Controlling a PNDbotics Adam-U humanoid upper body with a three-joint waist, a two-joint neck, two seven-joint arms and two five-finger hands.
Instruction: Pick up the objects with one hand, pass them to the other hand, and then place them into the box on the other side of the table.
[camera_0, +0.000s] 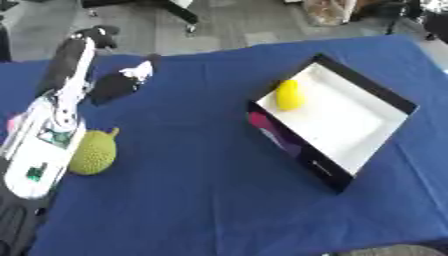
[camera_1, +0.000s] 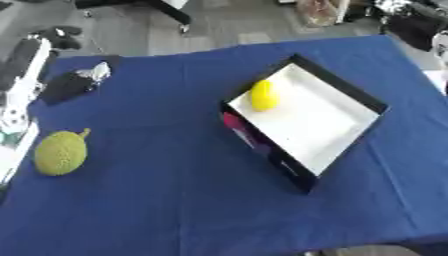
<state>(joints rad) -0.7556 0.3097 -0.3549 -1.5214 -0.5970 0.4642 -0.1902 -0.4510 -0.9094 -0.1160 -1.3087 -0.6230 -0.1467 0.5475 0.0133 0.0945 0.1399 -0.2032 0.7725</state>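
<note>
Blue cloth covers the table (camera_0: 201, 200), with grey floor and chair legs beyond its far edge.

Objects: a yellow-green, bumpy, round fruit-like object with a short stem (camera_1: 60, 152) lies on the cloth at the left side, resting free, nothing gripping it. In the left eye view it sits just beside the left forearm, partly tucked behind it. A second item, a smooth yellow oval object (camera_0: 290, 95), lies inside the box, at its far-left corner against the wall.

Box: a shallow rectangular box with black walls and a white floor (camera_0: 350, 125) stands on the right half of the table, turned askew to the table edges. Its near-left outer wall shows a pink patch. Box and bumpy fruit are well apart.

Left arm: white and black, comes in from the lower left and runs up along the left edge. The left hand (camera_0: 122, 82) is dark with a white patch and rests over the cloth near the far-left part of the table, beyond the bumpy fruit and clear of it. Its fingers blur together; cannot tell whether they are straight or curled.

Right hand: shows at the top right corner of both views.
</note>
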